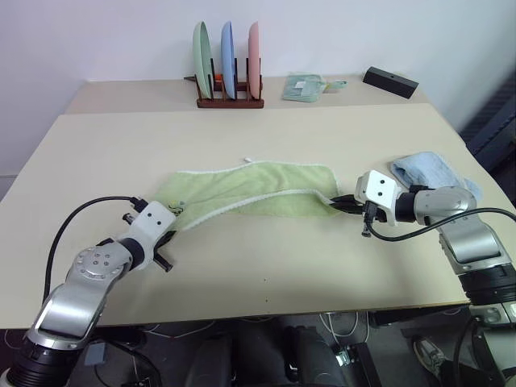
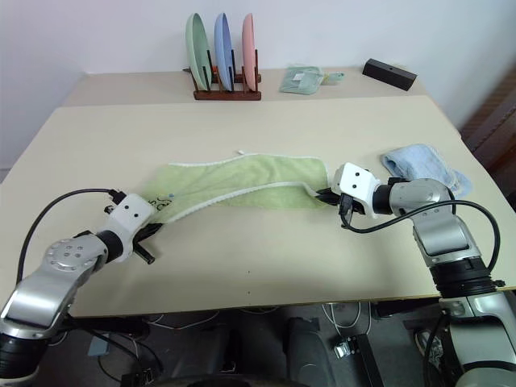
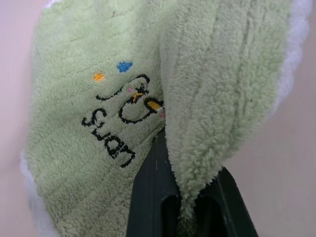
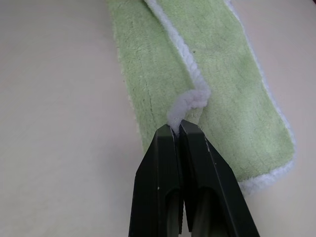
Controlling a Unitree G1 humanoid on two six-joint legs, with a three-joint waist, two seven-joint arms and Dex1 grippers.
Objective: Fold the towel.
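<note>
The light green towel (image 1: 250, 192) lies stretched across the middle of the table, its near long edge lifted and partly folded over. My left gripper (image 1: 172, 219) is shut on the towel's left corner, where the dark printed mark (image 3: 121, 126) shows; the cloth (image 3: 207, 123) is pinched between its black fingers (image 3: 148, 197). My right gripper (image 1: 345, 205) is shut on the white stitched edging (image 4: 185, 106) at the towel's right corner, just above the tabletop.
A pale blue cloth (image 1: 431, 171) lies crumpled by my right arm. At the back stand a wooden rack with three plates (image 1: 229, 68), a mint-green packet (image 1: 305, 87) and a black box (image 1: 390, 81). The table's front edge (image 1: 266, 310) is near.
</note>
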